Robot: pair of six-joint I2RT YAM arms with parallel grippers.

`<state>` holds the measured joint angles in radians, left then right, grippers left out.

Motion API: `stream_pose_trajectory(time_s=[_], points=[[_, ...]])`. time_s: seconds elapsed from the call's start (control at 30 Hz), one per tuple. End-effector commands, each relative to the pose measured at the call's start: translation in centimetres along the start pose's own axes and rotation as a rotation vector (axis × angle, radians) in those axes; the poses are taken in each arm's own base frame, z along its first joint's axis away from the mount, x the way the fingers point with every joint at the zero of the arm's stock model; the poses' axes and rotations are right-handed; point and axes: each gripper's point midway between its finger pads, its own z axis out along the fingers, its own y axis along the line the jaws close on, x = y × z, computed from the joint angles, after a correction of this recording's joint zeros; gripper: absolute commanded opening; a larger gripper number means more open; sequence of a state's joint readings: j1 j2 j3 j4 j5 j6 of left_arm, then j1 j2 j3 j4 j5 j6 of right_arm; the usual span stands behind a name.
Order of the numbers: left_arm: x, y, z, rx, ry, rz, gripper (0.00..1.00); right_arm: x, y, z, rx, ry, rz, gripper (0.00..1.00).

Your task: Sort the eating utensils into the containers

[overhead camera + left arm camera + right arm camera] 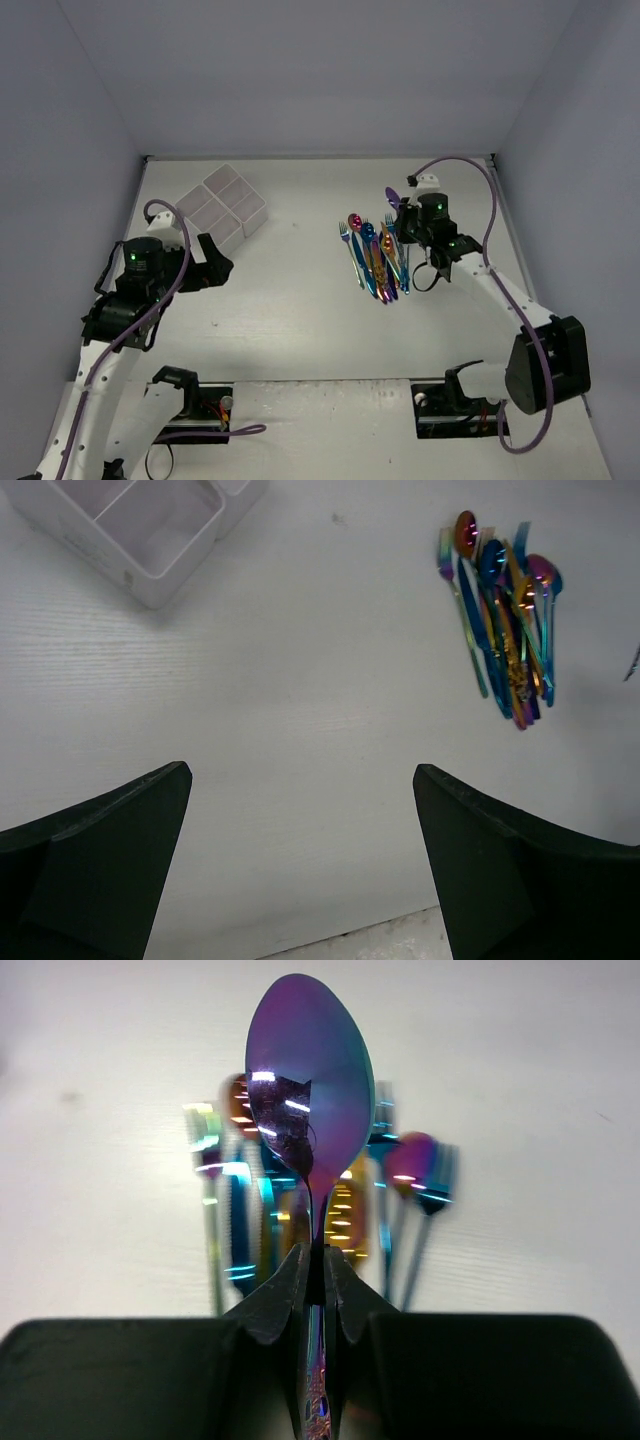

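My right gripper (pixel 316 1252) is shut on the thin neck of a purple spoon (pixel 310 1080), whose bowl sticks out ahead of the fingers. In the top view the spoon (pixel 392 196) is held above the far end of the pile, at the right gripper (pixel 402 213). The other eating utensils (pixel 375 255) lie in a tight, colourful pile on the table, also seen blurred behind the spoon (pixel 240 1210) and far right in the left wrist view (pixel 505 620). The white divided container (pixel 225 205) stands at the back left. My left gripper (pixel 302 771) hangs open over bare table near it.
A corner of the container (pixel 150 530) shows at the top left of the left wrist view. The table's near edge (pixel 380 935) runs just below the left fingers. Grey walls enclose the table on three sides.
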<state>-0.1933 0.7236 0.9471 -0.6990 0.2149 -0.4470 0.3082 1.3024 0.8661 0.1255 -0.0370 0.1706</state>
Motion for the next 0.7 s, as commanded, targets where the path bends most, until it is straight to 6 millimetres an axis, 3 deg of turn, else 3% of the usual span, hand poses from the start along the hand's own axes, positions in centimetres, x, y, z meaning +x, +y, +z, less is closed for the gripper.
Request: stream_pose_trajectory(time_s=[0.0,0.13,0.33,0.5,0.67], points=[[-5.7,-5.9,-0.9,0.231,-0.134,-0.088,0.92,-5.0,8.9,-4.3,-0.300,-0.162,-0.112,0.00],[-8.2,-9.3,-0.8,0.356,-0.140,-0.136,0.92,-6.2,14.8,-7.5,-0.477,-0.208,-0.173,0.00],[-11.4,-14.4,-1.0,0.502,-0.161,-0.175,0.92,-7.2,20.3,-11.3,-0.644,-0.257,-0.240,0.00],[-12.2,-17.7,0.0,0.594,-0.132,-0.245,0.90,-7.9,23.3,-13.4,-0.729,-0.286,-0.271,0.00],[-12.1,-20.0,1.0,0.640,-0.107,-0.279,0.75,-7.6,24.2,-14.0,-0.742,-0.292,-0.283,0.00]])
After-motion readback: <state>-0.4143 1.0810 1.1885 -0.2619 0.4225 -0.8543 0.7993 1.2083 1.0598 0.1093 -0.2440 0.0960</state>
